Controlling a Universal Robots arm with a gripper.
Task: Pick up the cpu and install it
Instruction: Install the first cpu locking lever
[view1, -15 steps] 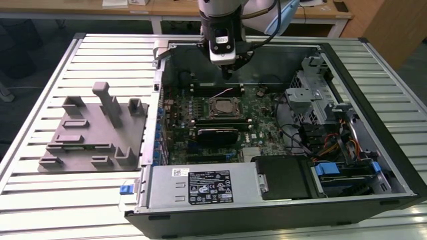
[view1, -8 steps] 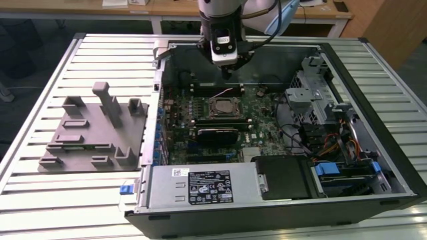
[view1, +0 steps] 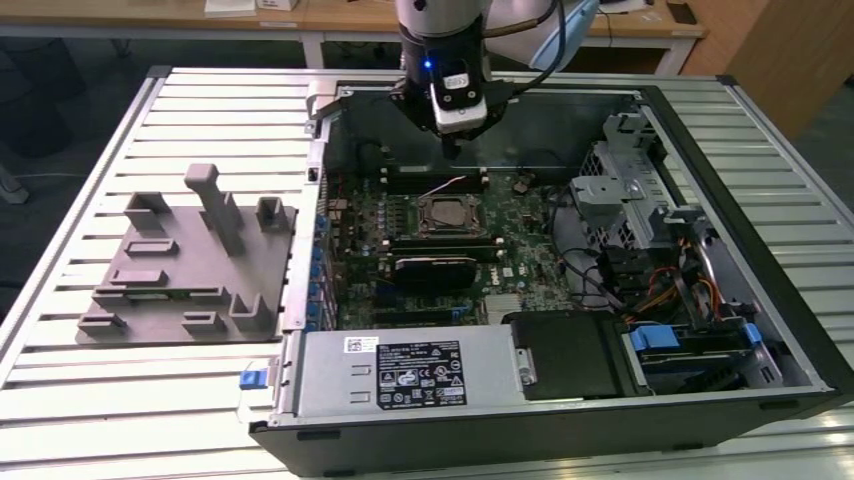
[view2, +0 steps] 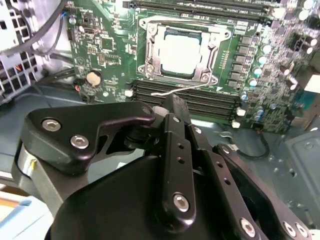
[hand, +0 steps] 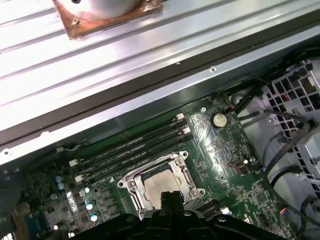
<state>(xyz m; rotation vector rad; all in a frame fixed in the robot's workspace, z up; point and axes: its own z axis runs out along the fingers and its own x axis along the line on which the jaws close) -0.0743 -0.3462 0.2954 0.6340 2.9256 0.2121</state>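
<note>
Inside the open computer case (view1: 561, 440), the cpu (view2: 178, 53) lay in the socket frame (view2: 150, 56); near it, the gripper (view1: 451, 150) was closed together, holding nothing.

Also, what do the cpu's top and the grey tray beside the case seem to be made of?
The cpu top looks like bare metal: silvery, matte, catching light. The grey tray is probably plastic: uniform dull grey, moulded blocks, no shine.

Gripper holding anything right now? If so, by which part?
Nothing held. The gripper is shut and empty above the motherboard; the cpu lies in its socket, apart from the gripper.
</note>
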